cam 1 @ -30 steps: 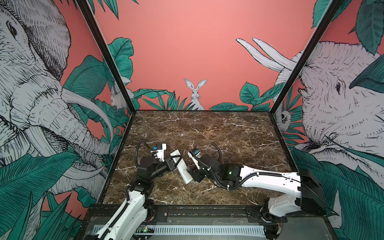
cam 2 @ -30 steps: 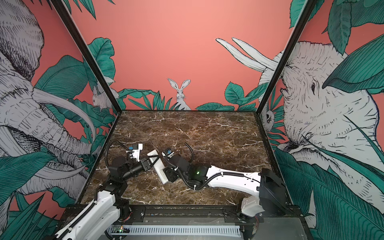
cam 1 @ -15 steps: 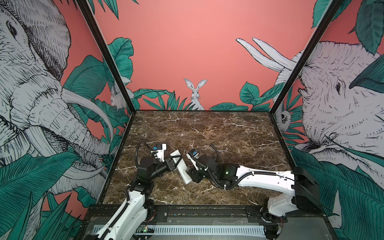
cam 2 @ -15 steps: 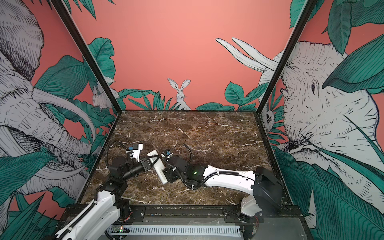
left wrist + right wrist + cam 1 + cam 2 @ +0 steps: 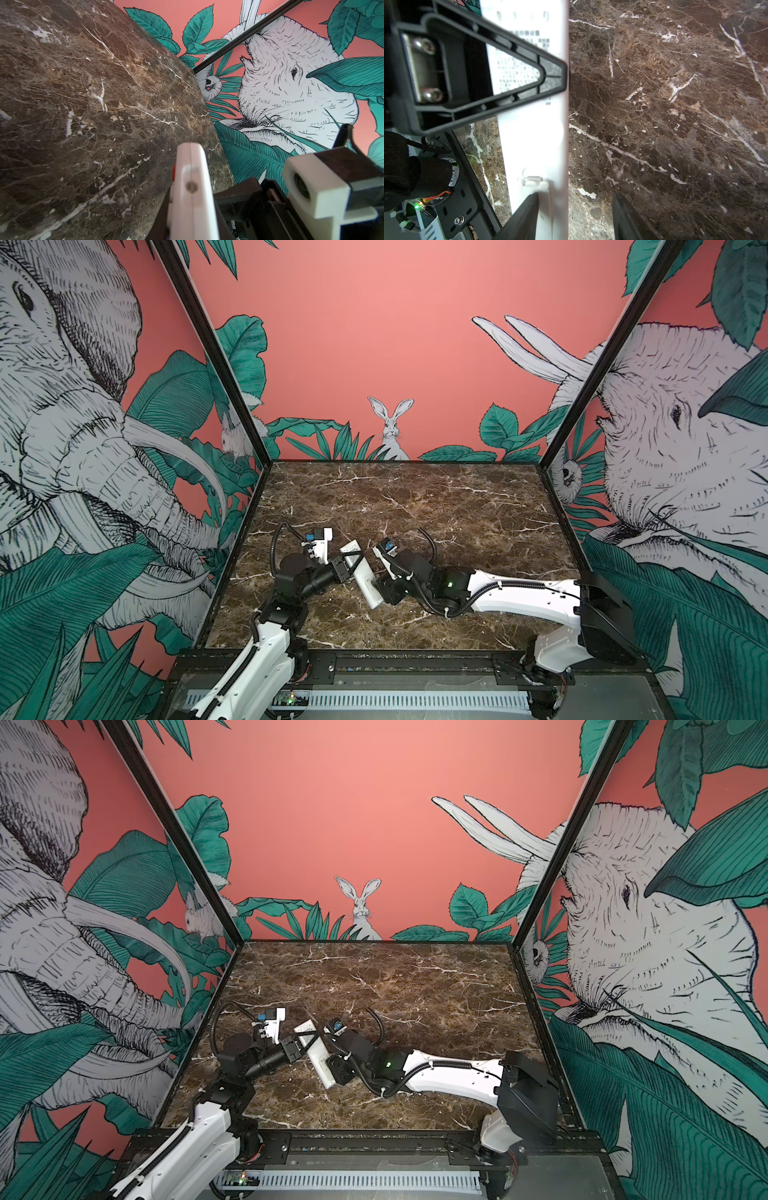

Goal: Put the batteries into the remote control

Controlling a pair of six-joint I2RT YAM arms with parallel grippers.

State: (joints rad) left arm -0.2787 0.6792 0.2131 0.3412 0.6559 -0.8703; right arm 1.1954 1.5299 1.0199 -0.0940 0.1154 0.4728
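Right wrist view: left end effector [image 5: 557, 72] tight across remote control [image 5: 533, 135], right end effector [image 5: 574, 197] half-open astride its edge, marble [image 5: 664, 124] beneath.

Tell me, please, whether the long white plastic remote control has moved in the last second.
No: in both top views the remote control sits unchanged against the white veins of the brown marble table.

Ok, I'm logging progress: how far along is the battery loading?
Done: nothing loaded that I can see; no batteries are in any view. In hand: the left gripper clamps the remote control, plain back showing, while the open right gripper sits at its cover latch, which looks closed. Left: open the cover, fetch and seat the batteries, close it.
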